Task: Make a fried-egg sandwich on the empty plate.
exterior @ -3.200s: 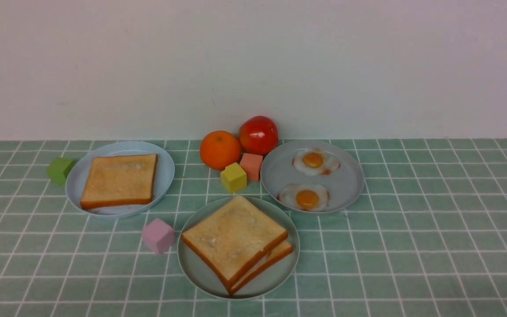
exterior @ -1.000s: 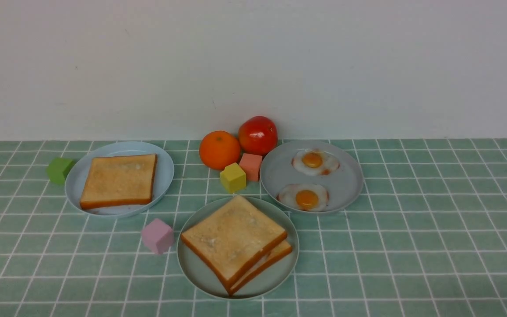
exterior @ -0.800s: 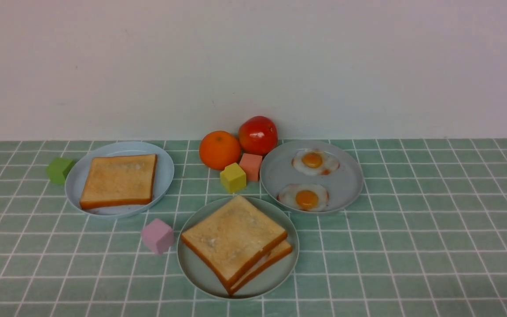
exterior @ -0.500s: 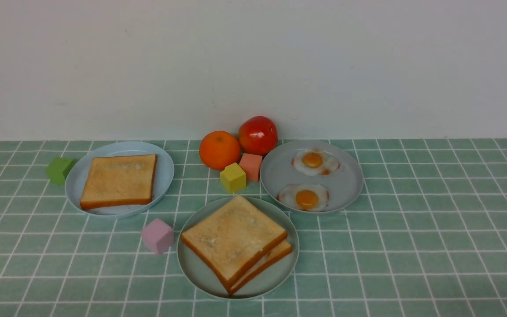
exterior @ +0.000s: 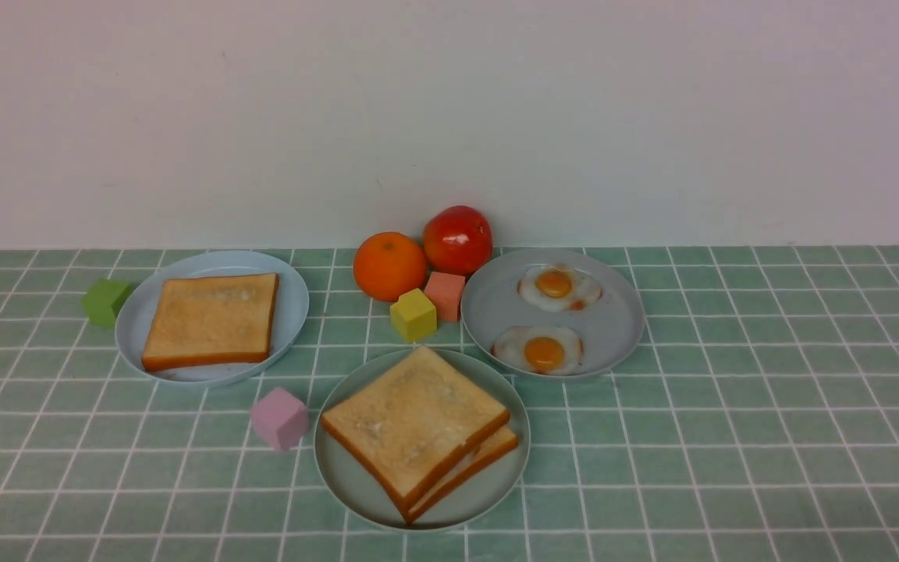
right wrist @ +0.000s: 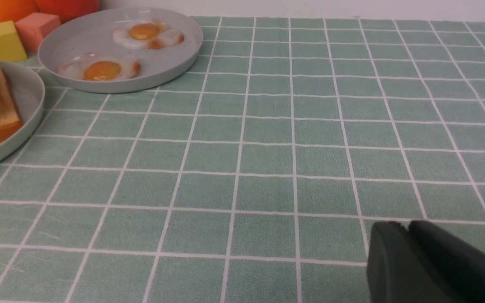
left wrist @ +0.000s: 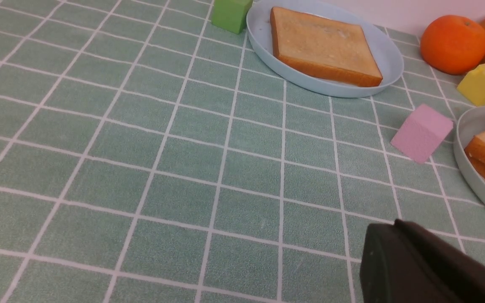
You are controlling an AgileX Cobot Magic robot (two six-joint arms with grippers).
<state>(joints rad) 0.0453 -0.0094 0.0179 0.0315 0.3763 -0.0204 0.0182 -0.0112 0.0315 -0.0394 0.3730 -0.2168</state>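
A green-checked counter [exterior: 730, 406] carries three plates. Nearest the robot sits the pale mint-green plate [exterior: 356, 488], bearing the sandwich [exterior: 417, 425] of two stacked toast slices; no egg shows between them from any view. To its far left the light-blue plate [exterior: 293, 300] holds a single toast slice [exterior: 211, 318]. To its far right the bluish-grey plate [exterior: 617, 324] holds two fried eggs, the farther egg [exterior: 559, 286] and the nearer egg [exterior: 541, 349].

Between the two far plates stand an orange [exterior: 389, 265] and a red tomato [exterior: 458, 239], with a yellow block [exterior: 413, 314] and a salmon block [exterior: 445, 294] just in front of them. A green block [exterior: 106, 300] touches the light-blue plate's left edge, and a pink block [exterior: 280, 417] lies just left of the mint-green plate. That makes four blocks, three toast slices, two eggs.

Neither arm shows in the front view. In the wrist views the left gripper [left wrist: 398, 225] has its dark fingers together, holding nothing, above bare counter near the pink block. The right gripper [right wrist: 406, 225] hangs over bare counter well apart from the egg plate; whether its fingers are parted cannot be told
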